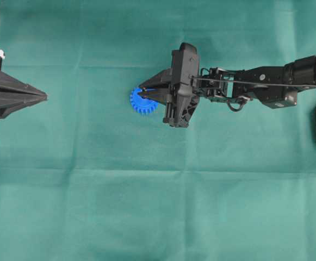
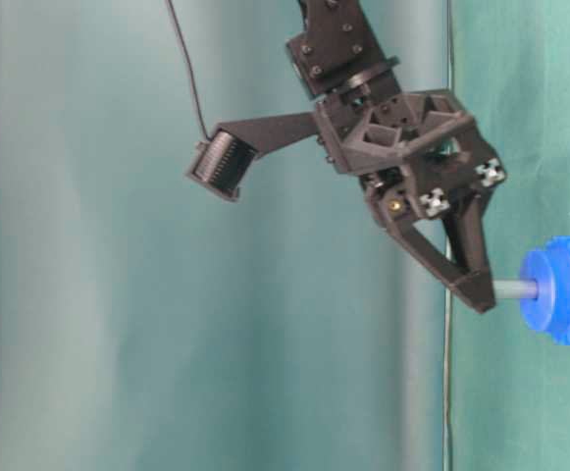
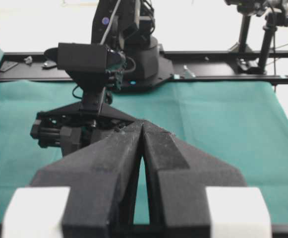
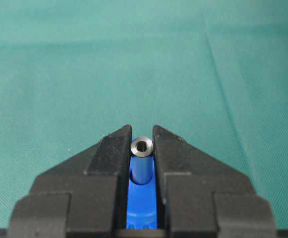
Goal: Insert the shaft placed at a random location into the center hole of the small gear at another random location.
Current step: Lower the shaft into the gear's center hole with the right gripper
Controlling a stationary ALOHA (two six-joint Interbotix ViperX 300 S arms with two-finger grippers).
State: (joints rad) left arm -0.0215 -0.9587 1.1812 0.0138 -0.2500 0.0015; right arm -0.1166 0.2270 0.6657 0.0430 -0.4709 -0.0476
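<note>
right claw (image 4: 143, 144) grips shaft (image 4: 142, 147) | small gear (image 4: 143, 198) directly beneath | left claw (image 3: 142, 130) closed

Right arm (image 1: 266, 84) reached in from the right edge of the overhead view toward the middle. Right gripper (image 4: 142, 147) pointed mostly sideways, its fingertips nearly together, pinched on the shaft (image 4: 142, 147). Left gripper (image 3: 142, 129) sat at the left edge, level, fingertips pressed together, holding nothing.
</note>
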